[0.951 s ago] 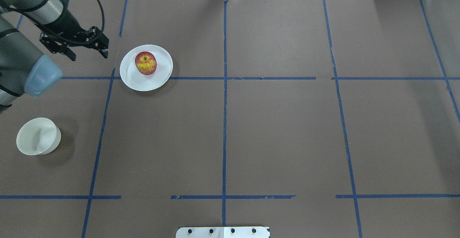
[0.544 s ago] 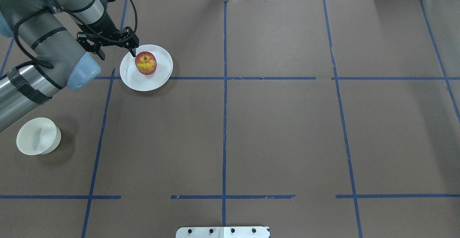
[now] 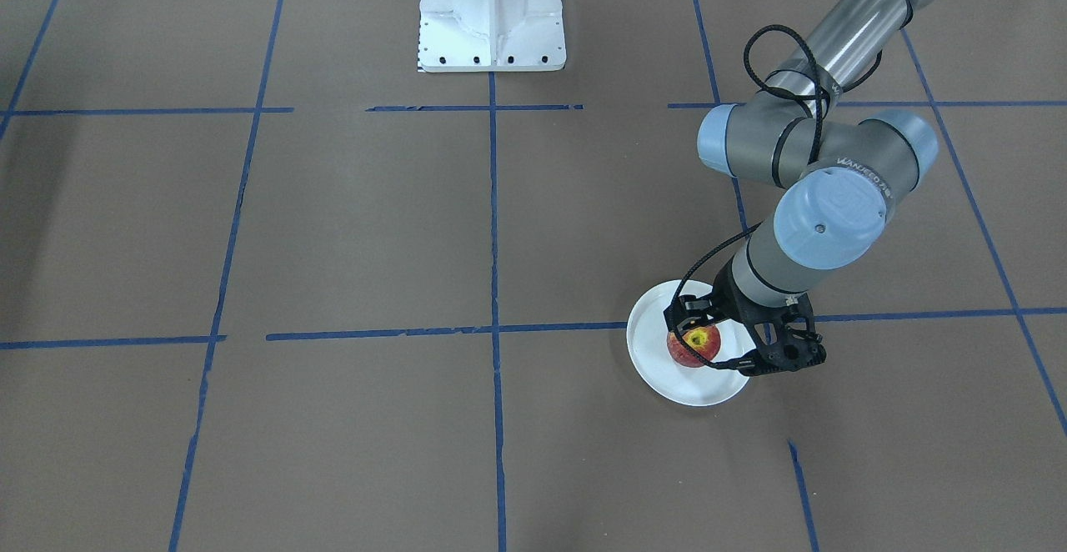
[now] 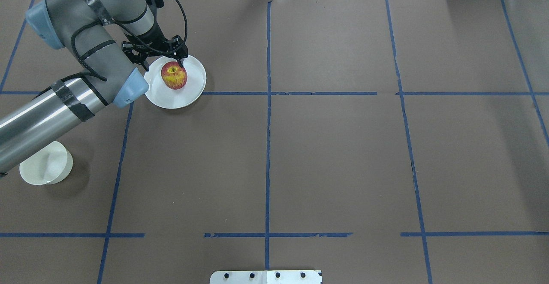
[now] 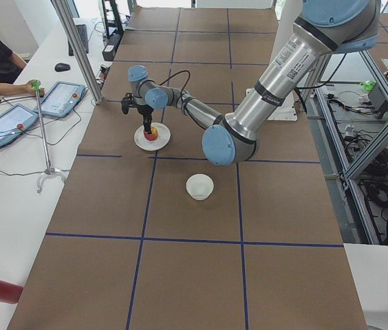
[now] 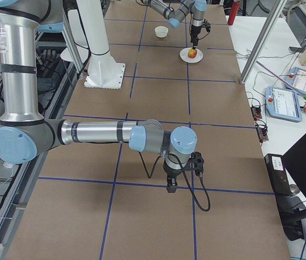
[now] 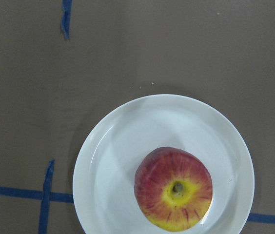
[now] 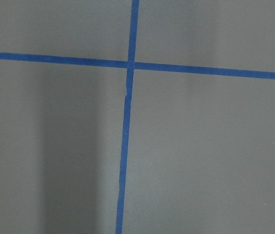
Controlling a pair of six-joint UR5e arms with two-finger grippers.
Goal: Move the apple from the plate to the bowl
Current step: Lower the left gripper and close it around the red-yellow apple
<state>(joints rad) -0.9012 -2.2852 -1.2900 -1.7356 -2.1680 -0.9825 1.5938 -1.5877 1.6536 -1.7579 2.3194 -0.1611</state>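
Note:
The red apple (image 4: 173, 75) with a yellow patch around its stem sits upright on the white plate (image 4: 194, 86) at the far left of the table. My left gripper (image 4: 164, 62) hangs open just above the apple, with one finger over it and the other off to one side in the front-facing view (image 3: 708, 340). It touches nothing. The left wrist view shows the apple (image 7: 174, 189) low on the plate (image 7: 123, 146), and no fingers. The off-white bowl (image 4: 46, 163) stands empty nearer the robot, partly under the left forearm. My right gripper (image 6: 170, 184) points down over bare table; I cannot tell if it is open.
Brown paper with blue tape lines (image 4: 267, 104) covers the table. The white robot base (image 3: 492, 10) stands at the near edge. The right wrist view shows only a tape cross (image 8: 129, 65). Operator tablets (image 5: 15, 117) lie off the far edge.
My left arm has swung to the right, from the left of the plate to over the apple, with the gripper still open. The apple, plate and bowl have not moved.

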